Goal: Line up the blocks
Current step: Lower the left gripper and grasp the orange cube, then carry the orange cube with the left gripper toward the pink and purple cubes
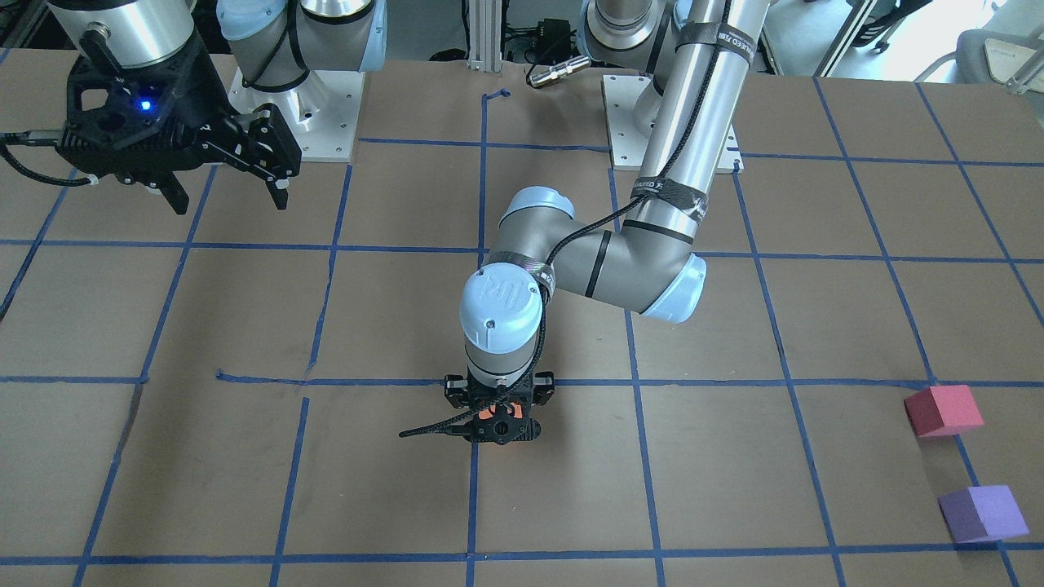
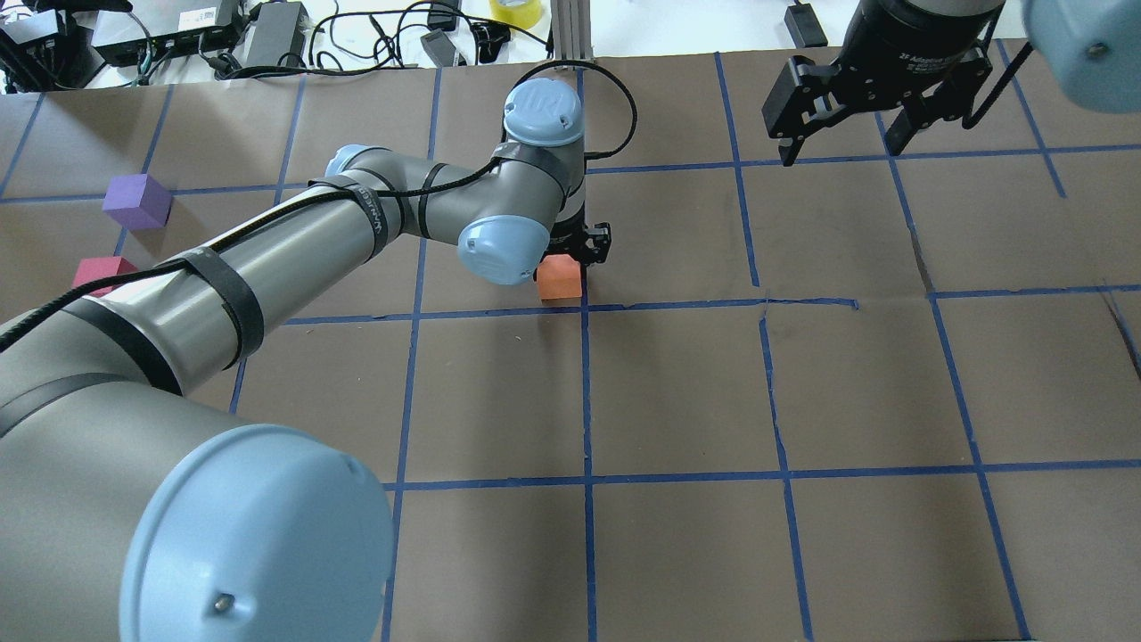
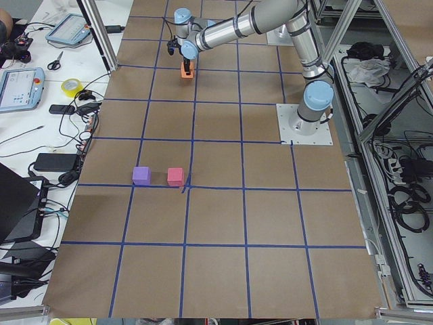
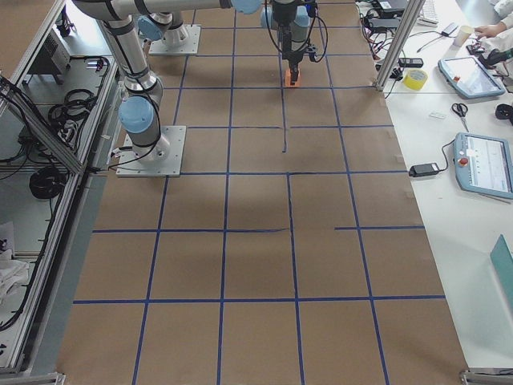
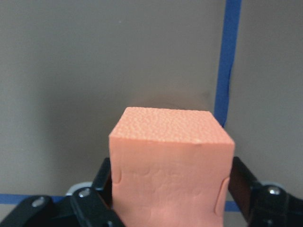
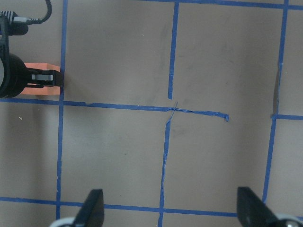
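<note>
My left gripper reaches to the table's middle and is closing on the orange block. In the left wrist view its fingers are on both sides of the orange block, low over the brown table beside a blue tape line. The reddish-pink block and the purple block sit side by side, a little apart, far out on my left side; they also show in the overhead view, reddish-pink and purple. My right gripper is open and empty, raised above the table on my right side.
The brown table carries a blue tape grid. Cables, power bricks and a yellow tape roll lie beyond its far edge. The arms' base plates stand at the robot's side. My left arm's forearm stretches low over the left half.
</note>
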